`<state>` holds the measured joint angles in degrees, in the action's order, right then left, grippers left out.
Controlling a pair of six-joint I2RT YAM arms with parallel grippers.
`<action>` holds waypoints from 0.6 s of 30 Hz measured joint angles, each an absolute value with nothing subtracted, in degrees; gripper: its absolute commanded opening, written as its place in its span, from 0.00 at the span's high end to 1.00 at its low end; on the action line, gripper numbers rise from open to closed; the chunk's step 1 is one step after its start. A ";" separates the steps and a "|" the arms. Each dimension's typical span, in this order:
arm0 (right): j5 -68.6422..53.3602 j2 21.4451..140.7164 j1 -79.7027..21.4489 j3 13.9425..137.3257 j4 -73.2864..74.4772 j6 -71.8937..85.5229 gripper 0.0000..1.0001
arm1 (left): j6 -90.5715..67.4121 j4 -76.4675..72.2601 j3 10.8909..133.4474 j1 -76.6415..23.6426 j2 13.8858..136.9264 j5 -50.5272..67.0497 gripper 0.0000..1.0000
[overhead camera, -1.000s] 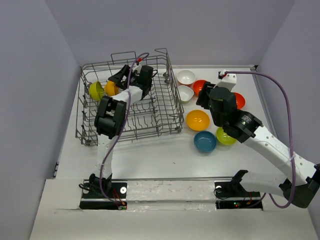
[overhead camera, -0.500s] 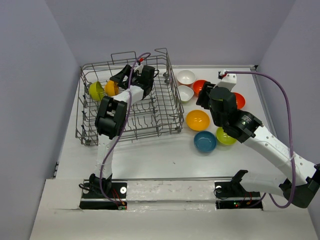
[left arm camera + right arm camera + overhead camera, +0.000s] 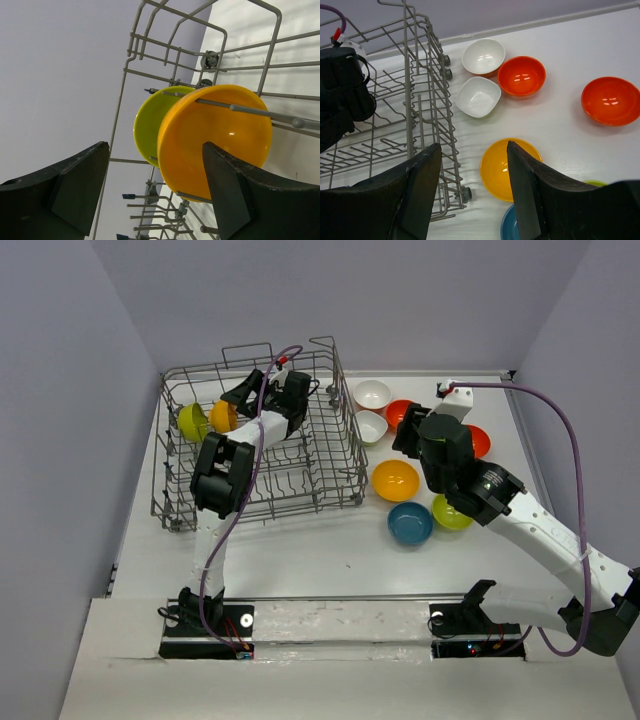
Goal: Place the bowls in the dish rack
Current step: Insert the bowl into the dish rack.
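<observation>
Now one orange-yellow bowl (image 3: 215, 135) is racked at ten o'clock, left gripper (image 3: 152, 160) and right gripper (image 3: 472, 150) released; its twin (image 3: 495, 170) is likely wanted next.

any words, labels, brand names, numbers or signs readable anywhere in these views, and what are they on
None: no text can be read in any of the three views.
orange-yellow bowl, standing in the dish rack: plain glossy colour, no print.
teal bowl, outside the rack: plain, no print.
dish rack: bare grey wire, no tag or label visible.
</observation>
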<state>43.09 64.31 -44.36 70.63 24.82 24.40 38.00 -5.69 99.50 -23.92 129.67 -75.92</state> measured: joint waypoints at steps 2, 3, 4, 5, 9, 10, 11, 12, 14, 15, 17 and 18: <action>43.09 64.31 -44.36 70.63 24.82 24.40 0.39 | 37.93 -5.61 99.50 -23.94 129.60 -75.81 0.11; 43.09 64.31 -44.36 70.63 24.82 24.40 0.39 | 37.87 -5.56 99.50 -23.94 129.58 -75.75 0.12; 43.09 64.31 -44.36 70.63 24.82 24.40 0.39 | 37.82 -5.52 99.50 -23.97 129.54 -75.68 0.12; 43.07 64.29 -44.36 70.63 24.82 24.40 0.39 | 37.69 -5.26 99.50 -24.01 129.36 -75.57 0.12; 43.09 64.12 -44.36 70.63 24.82 24.43 0.39 | 37.12 -4.40 99.50 -24.25 128.51 -75.13 0.11; 43.09 64.07 -44.36 70.63 24.82 24.43 0.39 | 36.95 -4.14 99.50 -24.36 127.98 -75.05 0.11; 43.11 64.05 -44.36 70.63 24.82 24.43 0.39 | 36.84 -3.92 99.50 -24.43 127.63 -75.05 0.11; 43.11 64.05 -44.36 70.63 24.82 24.43 0.39 | 36.58 -3.57 99.57 -24.53 127.15 -75.02 0.11; 43.13 64.05 -44.36 70.63 24.82 24.43 0.39 | 35.44 -1.69 100.77 -25.06 126.15 -74.74 0.11; 43.16 64.05 -44.36 70.63 24.82 24.43 0.39 | 34.96 -0.78 101.58 -25.45 125.75 -74.48 0.11; 43.22 64.05 -44.36 70.63 24.82 24.43 0.39 | 32.23 3.05 104.44 -26.70 124.88 -73.54 0.11; 43.29 64.05 -44.36 70.65 24.82 24.43 0.39 | 30.52 5.15 106.28 -27.75 124.05 -72.79 0.11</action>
<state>43.29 64.05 -44.36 70.65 24.82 24.43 30.52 5.15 106.28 -27.75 124.05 -72.79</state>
